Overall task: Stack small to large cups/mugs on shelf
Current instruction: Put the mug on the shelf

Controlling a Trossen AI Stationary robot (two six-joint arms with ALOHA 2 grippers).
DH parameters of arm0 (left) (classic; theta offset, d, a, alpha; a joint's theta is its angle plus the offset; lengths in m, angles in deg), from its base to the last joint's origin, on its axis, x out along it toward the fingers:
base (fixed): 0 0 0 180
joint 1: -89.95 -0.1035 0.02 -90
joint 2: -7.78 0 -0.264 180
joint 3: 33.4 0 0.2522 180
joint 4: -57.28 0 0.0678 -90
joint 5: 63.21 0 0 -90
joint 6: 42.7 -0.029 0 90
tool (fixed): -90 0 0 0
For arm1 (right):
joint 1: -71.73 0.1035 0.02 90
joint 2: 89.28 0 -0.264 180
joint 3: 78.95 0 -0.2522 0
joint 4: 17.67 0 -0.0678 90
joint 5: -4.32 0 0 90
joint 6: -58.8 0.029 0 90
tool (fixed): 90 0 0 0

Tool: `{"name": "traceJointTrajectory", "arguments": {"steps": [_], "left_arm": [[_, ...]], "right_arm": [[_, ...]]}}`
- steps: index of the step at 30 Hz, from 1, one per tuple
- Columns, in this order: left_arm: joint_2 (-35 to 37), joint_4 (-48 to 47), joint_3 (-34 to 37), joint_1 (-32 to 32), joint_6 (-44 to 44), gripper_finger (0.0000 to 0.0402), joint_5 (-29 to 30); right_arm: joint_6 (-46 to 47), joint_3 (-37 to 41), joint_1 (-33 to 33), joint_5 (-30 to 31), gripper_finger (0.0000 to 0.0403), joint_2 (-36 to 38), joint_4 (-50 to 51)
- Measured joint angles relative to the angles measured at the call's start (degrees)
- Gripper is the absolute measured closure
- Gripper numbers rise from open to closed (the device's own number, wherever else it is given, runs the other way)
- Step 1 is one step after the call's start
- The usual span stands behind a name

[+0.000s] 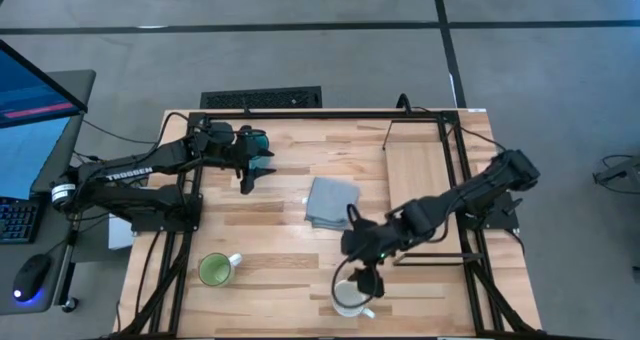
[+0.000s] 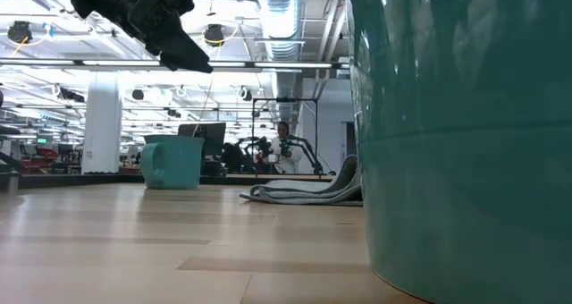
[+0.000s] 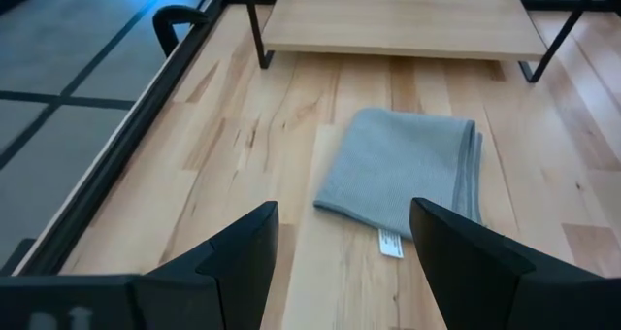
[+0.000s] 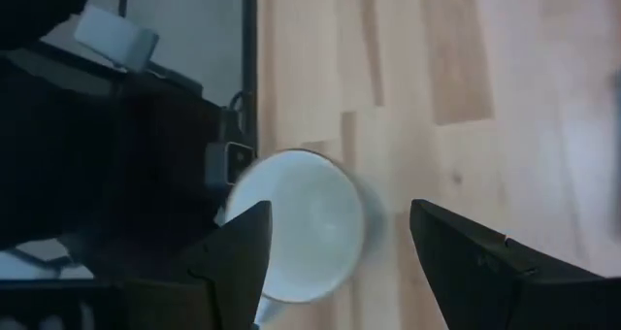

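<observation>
Here, white mug (image 4: 296,223) just below the open right claw (image 4: 340,262).

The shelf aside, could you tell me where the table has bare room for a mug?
Free: the shelf itself, and tabletop between green mug and grey cloth. Crowded: around the white mug, under the open right gripper.

White mug (image 1: 349,297) partly covered from above by the right gripper (image 1: 366,279); blurred and cut off in the right wrist view. Teal mug (image 1: 257,140) largely hidden behind the left arm overhead. Huge teal wall (image 2: 465,134) filling the low view's right side, cropped by the edges. Shelf (image 3: 398,21) cropped at the top of the left wrist view. Distant person too small to make out.
</observation>
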Motion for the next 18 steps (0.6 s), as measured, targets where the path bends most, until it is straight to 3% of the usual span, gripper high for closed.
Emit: {"name": "traceJointTrajectory", "arguments": {"steps": [10, 18], "left_arm": [[0.0, -2.3, 0.0, 0.0, 0.0, 0.0175, 0.0], [0.0, -5.0, 0.0, 0.0, 0.0, 0.0175, 0.0]], "right_arm": [[5.0, -6.2, 1.5, 0.2, 0.0132, -9.0, 2.8], [6.3, -6.2, 1.9, 0.2, 0.0133, -11.0, 3.5]]}}
